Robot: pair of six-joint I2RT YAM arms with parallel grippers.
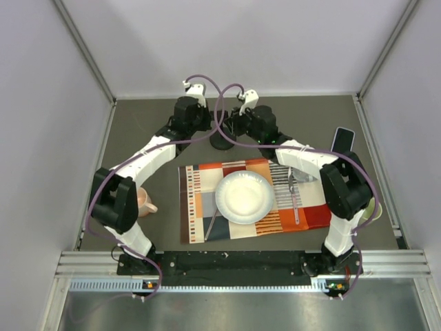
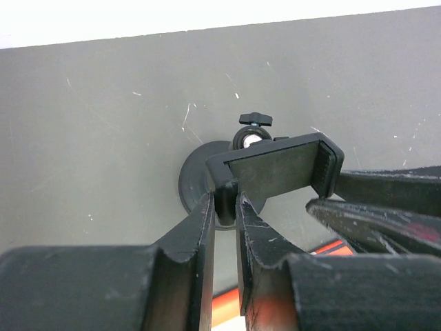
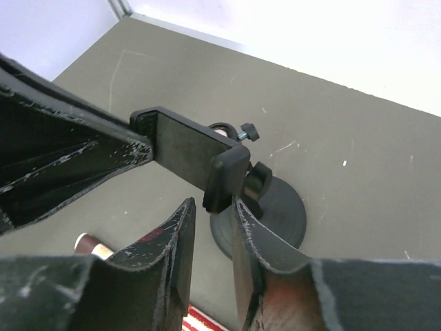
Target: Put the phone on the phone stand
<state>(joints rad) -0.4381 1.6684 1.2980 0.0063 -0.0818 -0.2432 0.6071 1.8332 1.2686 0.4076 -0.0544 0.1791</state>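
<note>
Phone [image 1: 342, 140] isn't on the stand [image 2: 275, 169] yet: it lies well off to the right, untouched. Your left gripper [image 2: 224, 207] pinches one cradle end; your right gripper [image 3: 213, 214] straddles the other, grip unclear. Pickup and placing remain.

A: Any lettering on the phone [image 1: 342, 140] or the phone stand [image 3: 275, 210]?
B: None legible. The placemat [image 1: 200, 200] shows only colour blocks. Specks on the arm bases [image 1: 334, 277] might be labels, but they're too small to read.
</note>
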